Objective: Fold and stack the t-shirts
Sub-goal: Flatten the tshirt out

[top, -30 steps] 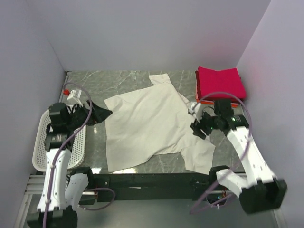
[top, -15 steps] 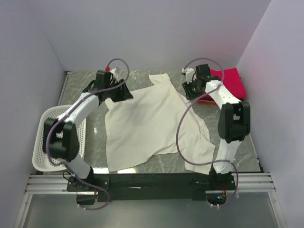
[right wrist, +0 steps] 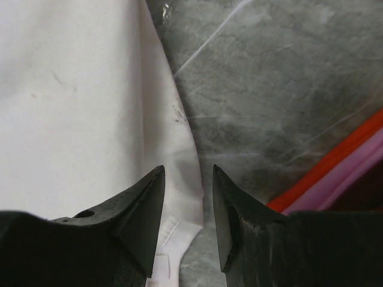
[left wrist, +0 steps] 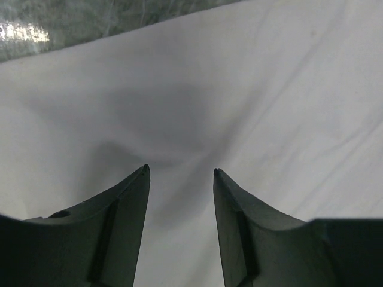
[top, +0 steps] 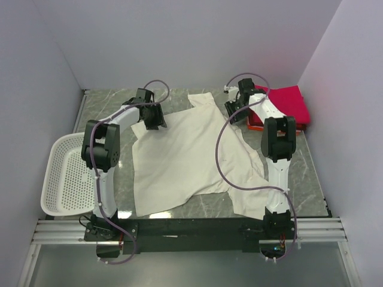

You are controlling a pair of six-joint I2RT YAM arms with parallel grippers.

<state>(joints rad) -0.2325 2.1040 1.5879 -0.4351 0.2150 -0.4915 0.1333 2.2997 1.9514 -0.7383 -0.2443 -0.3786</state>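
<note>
The large cream-white t-shirt (top: 185, 158) lies spread flat on the marble table. A folded crimson-pink t-shirt (top: 287, 103) lies on an orange-red one (top: 256, 124) at the back right. My left gripper (top: 157, 119) is open, low over the shirt's far left corner; the left wrist view shows white cloth (left wrist: 239, 107) puckered between its fingertips (left wrist: 140, 179). My right gripper (top: 234, 110) is open at the shirt's far right edge, its jaws astride the hem (right wrist: 185, 179) in the right wrist view, with the orange-red edge (right wrist: 335, 167) beside it.
A white perforated basket (top: 66, 179) stands at the left edge of the table. Grey walls close in the back and both sides. The marble tabletop (top: 108, 104) shows around the shirt. Purple cables loop over both arms.
Both arms have swung toward the far side of the table. Each gripper has come down onto a far corner of the cream-white shirt.
</note>
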